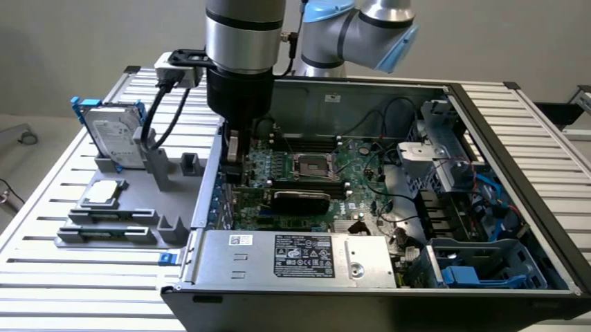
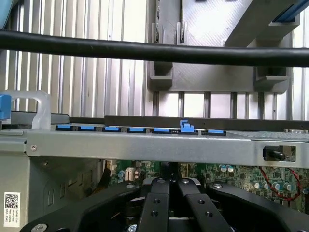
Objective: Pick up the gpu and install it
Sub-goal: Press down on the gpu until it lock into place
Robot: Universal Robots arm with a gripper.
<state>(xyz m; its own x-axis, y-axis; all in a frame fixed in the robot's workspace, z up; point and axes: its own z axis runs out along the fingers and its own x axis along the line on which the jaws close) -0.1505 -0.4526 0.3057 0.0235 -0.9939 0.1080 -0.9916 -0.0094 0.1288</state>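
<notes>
Two dark fingers (image 2: 155, 209) of the claw (image 2: 169, 186) are pressed together, tip against tip, and I cannot tell if something thin sits between them. In the exterior view the claw (image 1: 234, 160) hangs low inside the open computer case (image 1: 517, 138), close to the case wall on the exterior view's left, above the green motherboard (image 1: 356, 162). Just to the exterior view's right of the claw, the gpu (image 1: 300, 199) appears as a long black card on the motherboard, below the square processor socket (image 1: 308, 166); whether the claw touches it is not clear. Outside the case, on the slatted table (image 1: 55, 277), a grey holder tray (image 1: 138, 200) carries a hard drive (image 1: 113, 138) in a blue frame, standing upright, and a small silver chip (image 1: 104, 192) lying flat. Its other slots (image 1: 189, 166) are near the case wall.
</notes>
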